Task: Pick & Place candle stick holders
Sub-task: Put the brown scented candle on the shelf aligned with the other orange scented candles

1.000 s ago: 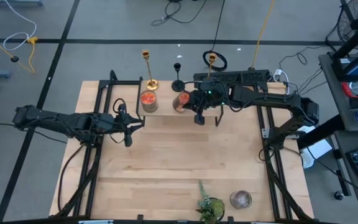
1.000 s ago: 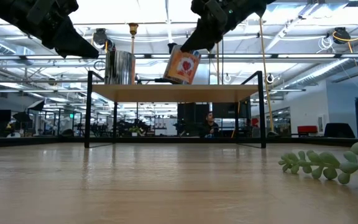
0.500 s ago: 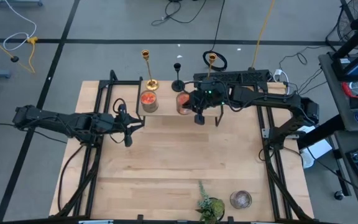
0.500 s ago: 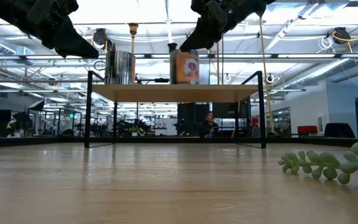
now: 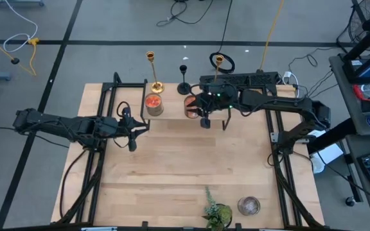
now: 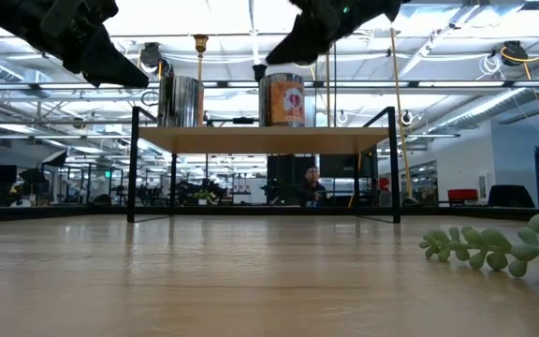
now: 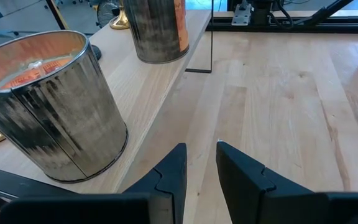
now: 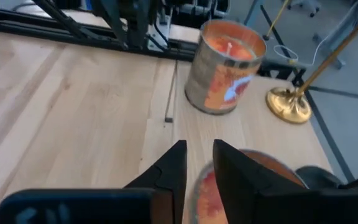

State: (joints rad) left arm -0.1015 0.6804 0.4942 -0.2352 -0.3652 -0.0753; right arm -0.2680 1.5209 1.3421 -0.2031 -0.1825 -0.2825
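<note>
The gold candlestick holder (image 5: 152, 70) looks rigid, top-heavy and slick; grip its thin stem low. Right tool (image 5: 203, 109) is narrowly parted, empty; left tool (image 5: 132, 128) likewise.

2 gold holders (image 5: 152, 70) (image 5: 218, 61), 1 black (image 5: 184, 78), upright, far table edge

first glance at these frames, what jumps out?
The raised shelf at the table's far edge: two orange jar candles stand on it, with two gold candlestick holders and a shorter black candlestick holder behind them. The right gripper hovers at the second jar; the left gripper waits left of the shelf. A green plant and a glass jar sit at the near edge.
</note>
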